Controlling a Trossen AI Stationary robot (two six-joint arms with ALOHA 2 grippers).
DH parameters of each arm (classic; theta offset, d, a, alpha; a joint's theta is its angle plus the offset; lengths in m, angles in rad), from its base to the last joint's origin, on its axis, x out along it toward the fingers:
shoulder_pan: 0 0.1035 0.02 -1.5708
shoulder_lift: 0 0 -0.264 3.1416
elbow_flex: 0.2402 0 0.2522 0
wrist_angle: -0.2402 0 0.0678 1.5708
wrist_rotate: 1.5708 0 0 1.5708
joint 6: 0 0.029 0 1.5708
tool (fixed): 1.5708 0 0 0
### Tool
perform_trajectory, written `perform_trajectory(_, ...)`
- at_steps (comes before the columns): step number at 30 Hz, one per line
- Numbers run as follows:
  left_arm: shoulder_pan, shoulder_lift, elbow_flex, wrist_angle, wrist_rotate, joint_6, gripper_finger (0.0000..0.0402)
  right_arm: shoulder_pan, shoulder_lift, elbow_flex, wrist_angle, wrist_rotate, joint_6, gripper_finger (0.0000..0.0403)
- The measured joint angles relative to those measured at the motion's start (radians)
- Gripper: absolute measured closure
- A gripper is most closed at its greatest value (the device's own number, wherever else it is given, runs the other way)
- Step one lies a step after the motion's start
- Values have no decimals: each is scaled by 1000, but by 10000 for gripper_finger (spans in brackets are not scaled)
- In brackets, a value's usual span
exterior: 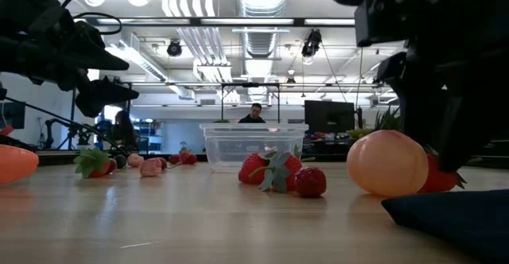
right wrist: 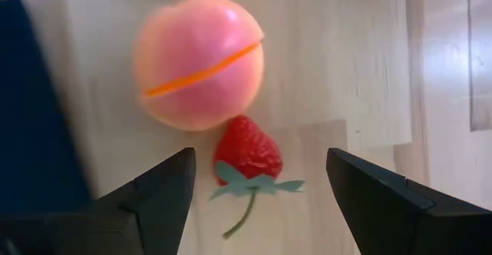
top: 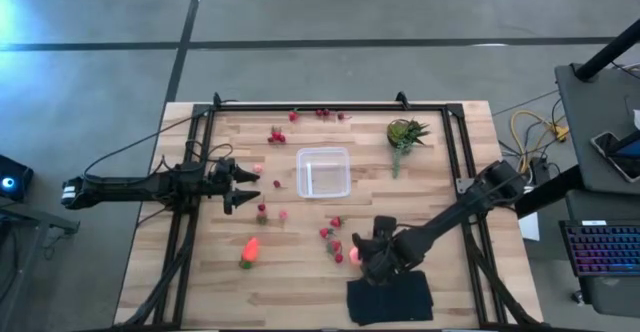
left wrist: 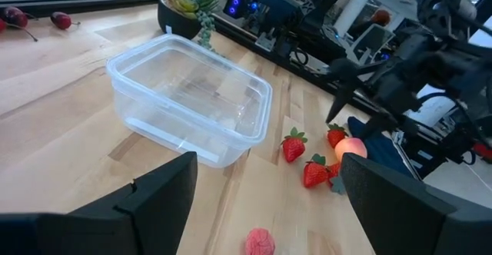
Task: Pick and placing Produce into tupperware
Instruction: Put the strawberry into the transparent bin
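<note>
High view: small clear square plastic tupperware box (top: 323, 171) sits mid wooden worktop (top: 200, 272), empty; left pincer (top: 243, 187) hangs open to the box's left, right pincer (top: 357, 254) open over a round orange-pink fruit (top: 354, 257) w/ red strawberries (top: 330, 234) between it & the box. Right wrist view: fruit (right wrist: 198, 61) touches one strawberry (right wrist: 247, 152), the latter lying betw. the spread fingers (right wrist: 150, 193), ungripped.

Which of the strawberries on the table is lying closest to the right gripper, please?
The strawberry touching the peach, directly under the open right gripper; the other strawberries lie farther toward the tupperware.
</note>
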Motion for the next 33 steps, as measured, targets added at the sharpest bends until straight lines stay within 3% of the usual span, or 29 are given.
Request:
perform_trajectory(10,0,1,0,2,0,0,95,-18,-2,-66,55,-42,-33,134)
perform_trajectory(33,0,0,0,1,0,0,95,-59,-5,-81,72,-77,-24,244)
